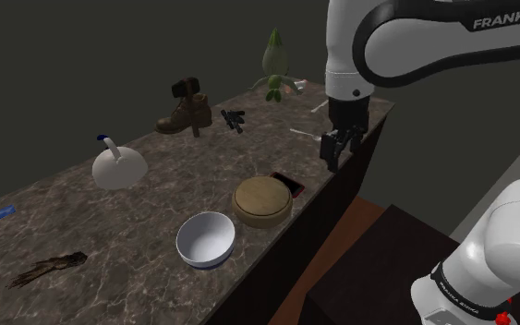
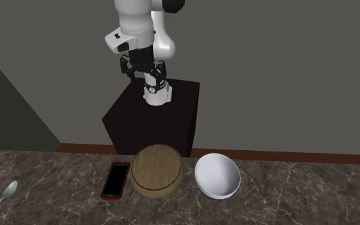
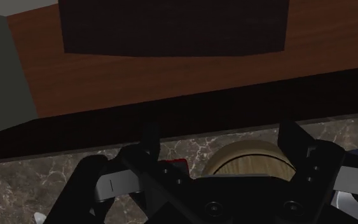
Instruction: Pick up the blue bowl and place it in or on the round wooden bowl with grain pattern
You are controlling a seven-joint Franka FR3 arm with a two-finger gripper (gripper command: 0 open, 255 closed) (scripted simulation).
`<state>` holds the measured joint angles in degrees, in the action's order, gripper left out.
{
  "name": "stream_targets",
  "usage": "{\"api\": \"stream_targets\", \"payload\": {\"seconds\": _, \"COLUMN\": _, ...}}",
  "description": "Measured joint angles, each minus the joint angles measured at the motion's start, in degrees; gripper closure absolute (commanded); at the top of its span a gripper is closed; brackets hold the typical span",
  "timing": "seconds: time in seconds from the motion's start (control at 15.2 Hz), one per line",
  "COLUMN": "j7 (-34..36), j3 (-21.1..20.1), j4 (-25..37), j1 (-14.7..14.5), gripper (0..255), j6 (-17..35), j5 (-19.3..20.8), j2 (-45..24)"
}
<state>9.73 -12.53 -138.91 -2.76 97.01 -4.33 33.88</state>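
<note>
**Ana:** The gripper (image 1: 338, 152) hangs over the far end of the counter (image 1: 110, 240) in the shoulder view. Its fingers are wide apart and hold nothing.

**Ben:** Where is the bowl to grab?

**Ana:** The white bowl (image 1: 206, 240) sits by the counter's edge, just beside the wooden bowl (image 1: 263, 200). The gripper is well apart from it.

**Ben:** And the second exterior view?

**Ana:** The gripper (image 2: 144, 69) is up high and touches nothing.

**Ben:** The wrist view?

**Ana:** The fingers stand apart, and the wooden bowl (image 3: 250, 159) is below.

**Ben:** How should it go?

**Ana:** I think it should move over the white bowl's rim, come straight down and pinch one wall.
</note>
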Motion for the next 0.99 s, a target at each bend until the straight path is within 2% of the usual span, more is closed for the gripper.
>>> {"api": "stream_targets", "payload": {"seconds": 0.53, "j7": 9.6, "j3": -8.2, "j4": 3.9, "j1": -1.9, "gripper": 0, "j6": 9.7, "j5": -1.8, "j2": -12.3}}
{"api": "stream_targets", "payload": {"seconds": 0.99, "j7": 19.6, "j3": -14.7, "j4": 11.4, "j1": -2.9, "gripper": 0, "j6": 16.5, "j5": 1.8, "j2": -26.3}}
